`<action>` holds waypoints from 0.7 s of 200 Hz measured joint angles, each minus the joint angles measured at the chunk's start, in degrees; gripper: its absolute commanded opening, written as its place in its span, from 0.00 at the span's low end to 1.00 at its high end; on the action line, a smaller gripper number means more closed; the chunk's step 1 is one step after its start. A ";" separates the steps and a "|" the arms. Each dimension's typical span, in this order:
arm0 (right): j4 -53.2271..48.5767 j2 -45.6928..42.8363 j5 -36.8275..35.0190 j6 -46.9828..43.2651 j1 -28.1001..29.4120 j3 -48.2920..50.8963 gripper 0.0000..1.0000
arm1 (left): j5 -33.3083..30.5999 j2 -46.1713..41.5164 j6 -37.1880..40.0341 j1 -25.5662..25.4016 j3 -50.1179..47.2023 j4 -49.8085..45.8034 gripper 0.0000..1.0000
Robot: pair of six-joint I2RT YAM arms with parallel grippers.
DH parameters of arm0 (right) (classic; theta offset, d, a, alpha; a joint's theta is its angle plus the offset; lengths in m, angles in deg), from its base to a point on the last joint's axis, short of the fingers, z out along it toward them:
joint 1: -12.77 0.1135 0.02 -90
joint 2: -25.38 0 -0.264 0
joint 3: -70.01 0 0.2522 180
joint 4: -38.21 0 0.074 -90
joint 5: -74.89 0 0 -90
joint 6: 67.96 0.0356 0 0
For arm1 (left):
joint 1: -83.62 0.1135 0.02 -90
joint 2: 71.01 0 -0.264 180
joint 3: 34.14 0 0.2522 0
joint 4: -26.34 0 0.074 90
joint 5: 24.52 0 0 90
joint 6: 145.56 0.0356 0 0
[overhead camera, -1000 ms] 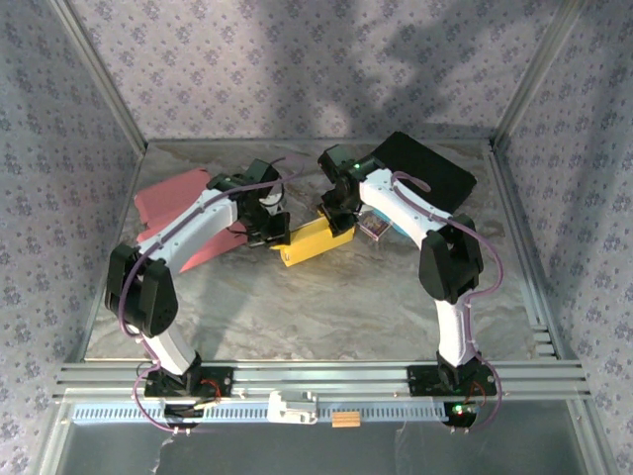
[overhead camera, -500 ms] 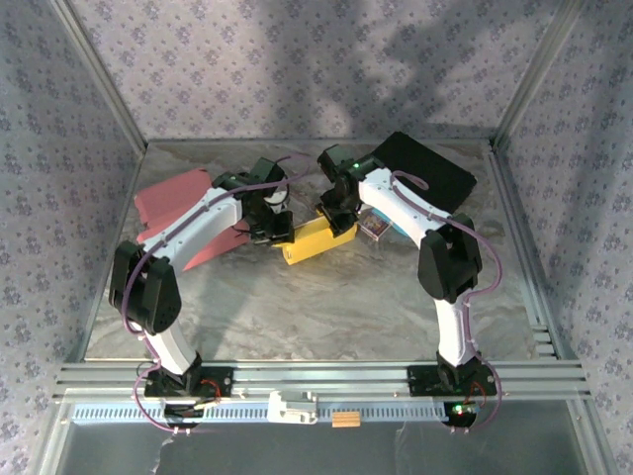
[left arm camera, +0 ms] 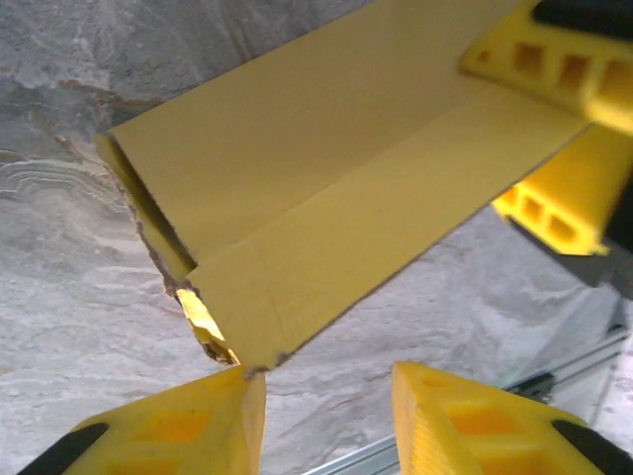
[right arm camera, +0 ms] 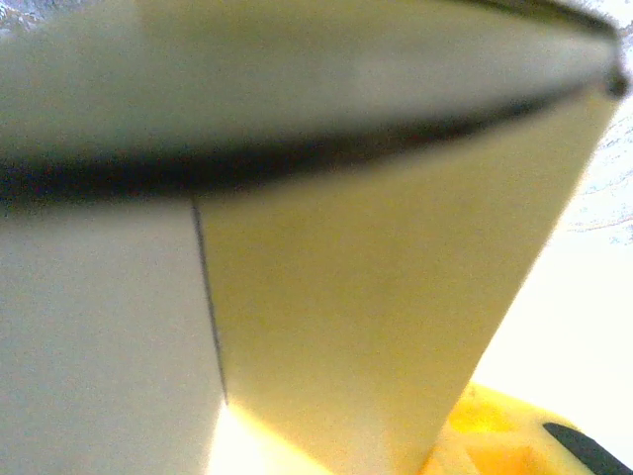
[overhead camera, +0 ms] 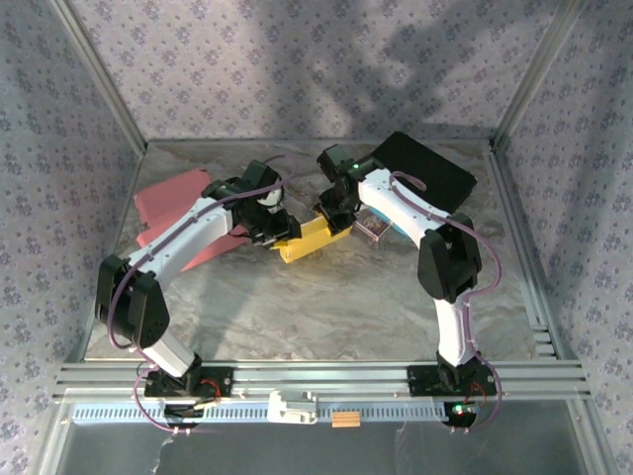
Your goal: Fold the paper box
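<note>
While the folding was judged unfinished at the ends, the left gripper [left arm camera: 326, 381] was seen open just off the left end of the yellow box [overhead camera: 309, 240], lying toward the table's [overhead camera: 326, 317] far edge, midway along; its right end was clamped by the right gripper [left arm camera: 490, 129]. A grip on the loose left end was called for next. No writing was readable.

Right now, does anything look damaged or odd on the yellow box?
Yes. In the left wrist view the yellow box has a ragged corner at its open end, the card edge looking torn or frayed. Nothing else stands out.
</note>
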 measured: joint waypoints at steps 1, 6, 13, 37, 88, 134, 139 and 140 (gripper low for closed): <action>0.00 0.00 0.00 0.00 0.00 0.00 0.38 | 0.11 0.00 -0.07 0.04 0.00 0.04 0.39; 0.02 0.00 0.00 0.00 0.00 0.00 0.38 | 0.74 -0.11 -0.31 0.42 0.00 0.35 0.39; 0.00 0.00 0.00 0.00 0.00 0.00 0.38 | 1.64 -0.13 -0.57 0.90 0.00 0.57 0.39; 0.02 0.09 0.15 0.04 0.00 -0.02 0.35 | 3.50 -0.07 -0.70 1.75 0.00 0.09 0.38; 0.00 0.26 0.46 0.07 0.00 -0.11 0.34 | 5.20 -0.50 -0.98 2.29 -1.09 0.37 0.39; 0.00 0.57 0.61 0.20 0.00 -0.48 0.34 | 8.66 -4.76 -4.90 3.10 -4.28 3.43 0.39; -0.02 0.63 0.61 0.20 0.00 -0.61 0.34 | 8.79 -5.46 -5.53 3.30 -4.76 3.65 0.39; -0.02 0.63 0.61 0.20 0.00 -0.63 0.34 | 8.81 -5.55 -5.66 3.34 -4.83 3.69 0.39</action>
